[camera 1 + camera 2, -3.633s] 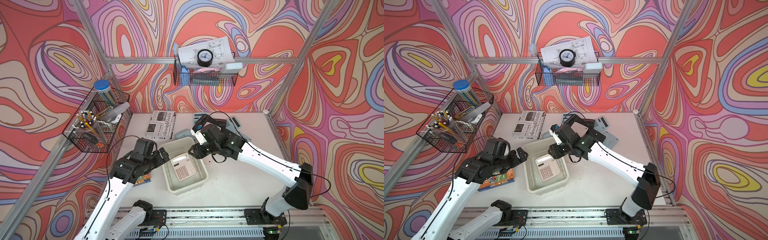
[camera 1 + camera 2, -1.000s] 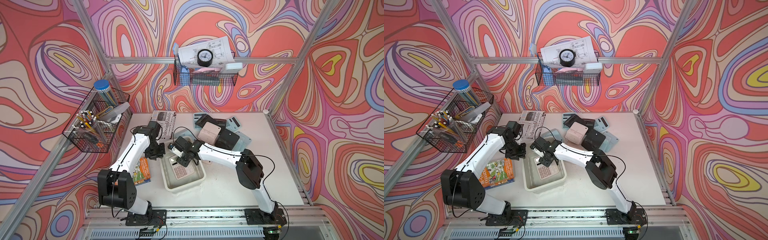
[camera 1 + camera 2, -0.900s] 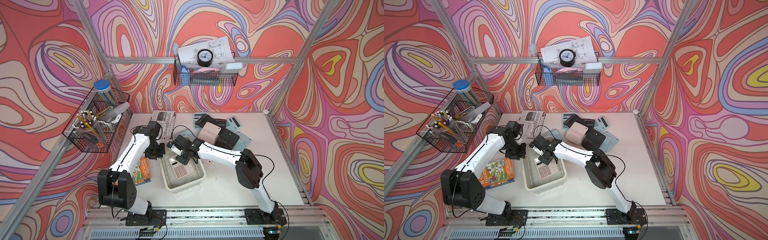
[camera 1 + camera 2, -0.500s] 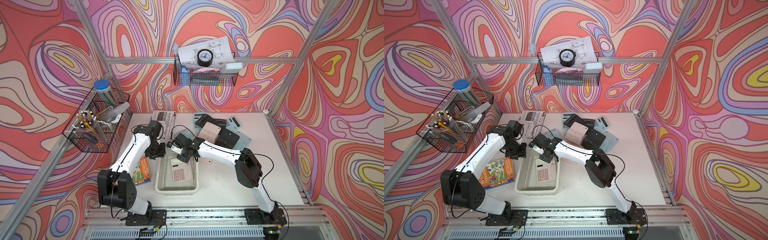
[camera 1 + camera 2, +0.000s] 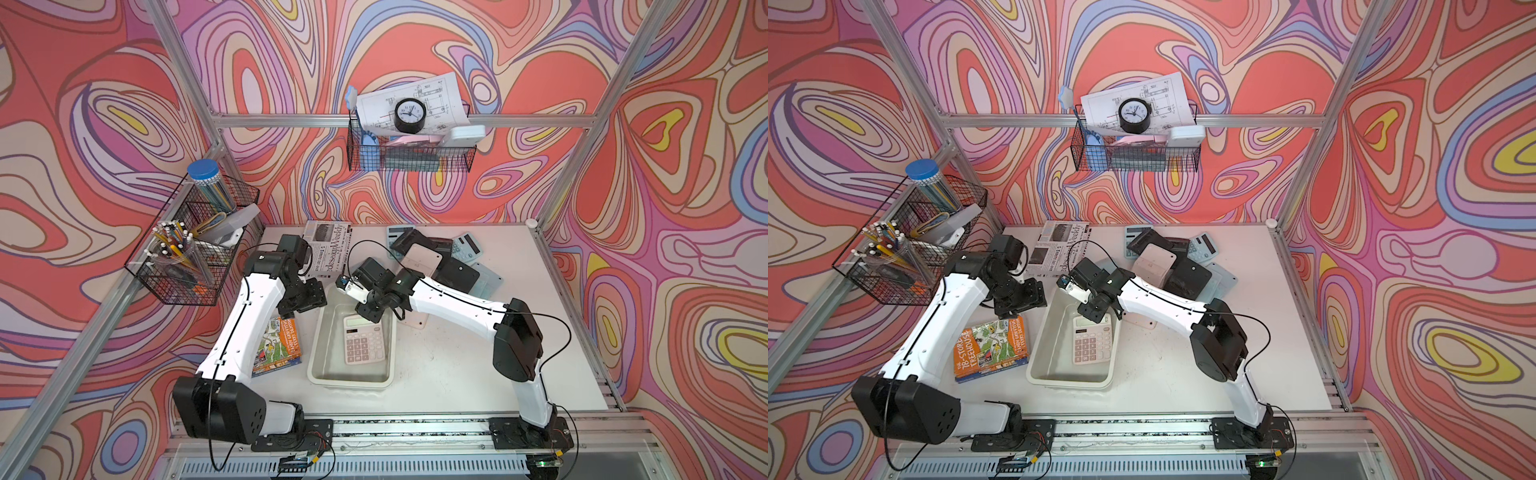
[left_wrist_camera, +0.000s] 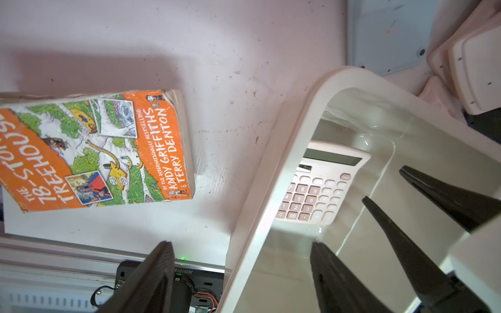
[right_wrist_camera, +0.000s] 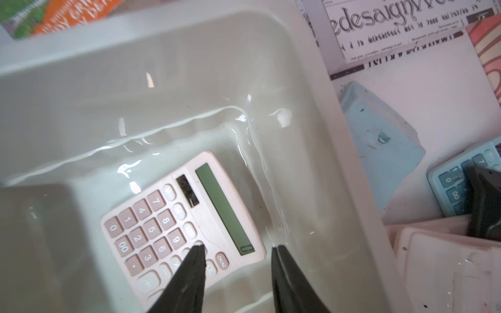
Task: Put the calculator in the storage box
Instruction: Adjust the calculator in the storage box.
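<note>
The cream-white storage box [image 5: 316, 353] stands left of the middle of the table in both top views, with a pink calculator [image 5: 365, 341] lying face up on its floor. My left gripper [image 6: 240, 244] is open at the box's far left corner. One of its fingers is outside the box rim [image 6: 260, 216] and the other inside, and neither touches it. My right gripper [image 7: 239, 246] is open inside the box's far end, above the calculator [image 7: 173, 216] at its display corner, and holds nothing. Its fingers [image 6: 385, 216] also show in the left wrist view.
An orange book [image 5: 277, 345] lies left of the box and a newspaper [image 5: 328, 249] behind it. Several more calculators [image 5: 436, 262] are piled at the back right. Black wire baskets hang on the left wall [image 5: 191, 257] and the back wall [image 5: 409, 153].
The box has swung from a slanted position to square with the table and slid toward the front. My left gripper's jaws have opened wide at its rim. My right gripper's jaws have narrowed slightly.
</note>
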Available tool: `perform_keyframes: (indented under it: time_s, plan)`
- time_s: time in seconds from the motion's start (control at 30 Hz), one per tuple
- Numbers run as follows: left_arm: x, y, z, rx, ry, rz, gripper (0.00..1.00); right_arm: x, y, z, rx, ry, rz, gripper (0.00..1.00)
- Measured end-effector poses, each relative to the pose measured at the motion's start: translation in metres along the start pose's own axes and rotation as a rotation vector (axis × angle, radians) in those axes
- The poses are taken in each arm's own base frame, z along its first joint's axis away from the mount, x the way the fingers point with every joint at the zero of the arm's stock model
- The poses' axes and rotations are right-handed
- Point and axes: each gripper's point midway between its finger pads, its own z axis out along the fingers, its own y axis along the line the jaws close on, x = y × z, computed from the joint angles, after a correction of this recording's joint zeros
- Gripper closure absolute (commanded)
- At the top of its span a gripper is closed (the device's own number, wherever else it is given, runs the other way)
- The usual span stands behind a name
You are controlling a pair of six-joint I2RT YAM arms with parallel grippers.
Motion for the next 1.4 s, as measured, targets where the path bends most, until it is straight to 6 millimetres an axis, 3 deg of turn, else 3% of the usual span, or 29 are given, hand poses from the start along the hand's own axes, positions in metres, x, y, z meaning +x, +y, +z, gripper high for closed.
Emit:
perform_keyframes:
  time_s: [0.2, 0.5, 0.63, 1.0, 1.27, 1.4]
  plan:
    - [0.009, 0.02, 0.005, 0.009, 0.056, -0.146, 0.25, 0.001, 0.014, 0.006, -0.088, 0.024, -0.021, 0.59]
    - [0.023, 0.024, 0.016, 0.021, 0.122, -0.218, 0.26, 0.032, 0.011, 0.062, -0.093, 0.144, -0.079, 0.48]
    - [0.026, 0.025, 0.018, 0.02, 0.133, -0.22, 0.26, 0.041, 0.002, 0.077, -0.066, 0.175, -0.086, 0.42]
    - [0.034, 0.03, 0.029, -0.009, 0.181, -0.226, 0.27, 0.025, -0.018, 0.074, 0.011, 0.147, -0.108, 0.33]
    - [0.04, 0.033, 0.035, -0.021, 0.208, -0.23, 0.28, 0.048, -0.004, 0.084, -0.071, 0.187, -0.058, 0.37]
    - [0.04, 0.032, 0.036, -0.02, 0.213, -0.231, 0.28, 0.048, 0.001, 0.085, -0.097, 0.182, -0.036, 0.42]
